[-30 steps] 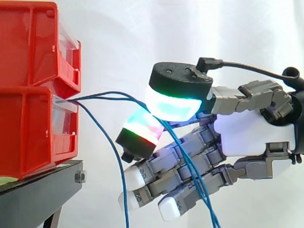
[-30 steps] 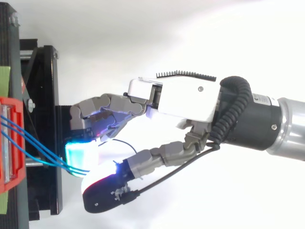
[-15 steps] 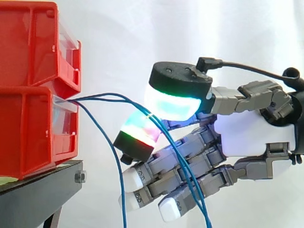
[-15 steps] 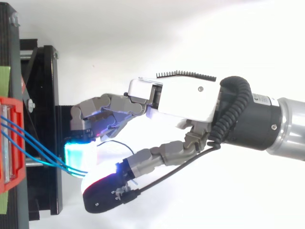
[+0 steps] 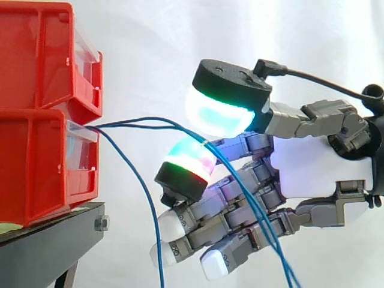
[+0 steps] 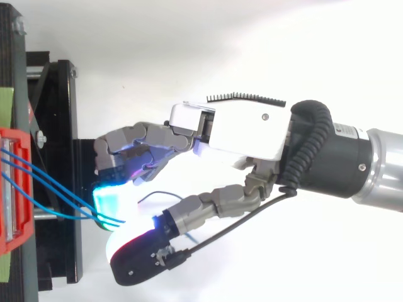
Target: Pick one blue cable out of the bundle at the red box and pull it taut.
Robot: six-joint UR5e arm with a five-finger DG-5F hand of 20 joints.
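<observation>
Left of the fingers, in the side view, the blue cables come out of the lower red box as thin, slack strands. Half a second ago the two glowing pads were closed together over them. Now the upper pad has lifted, and the hand is open with a gap between the pads. Two cables pass through that gap, resting on the lower pad, then sag down across the straighter fingers. A third cable hangs loose to the left of the fingers, beside the black stand.

From above, the hand has barely shifted. Three cables fan out from the red box and converge at the cyan pad. None of them is taut.
</observation>
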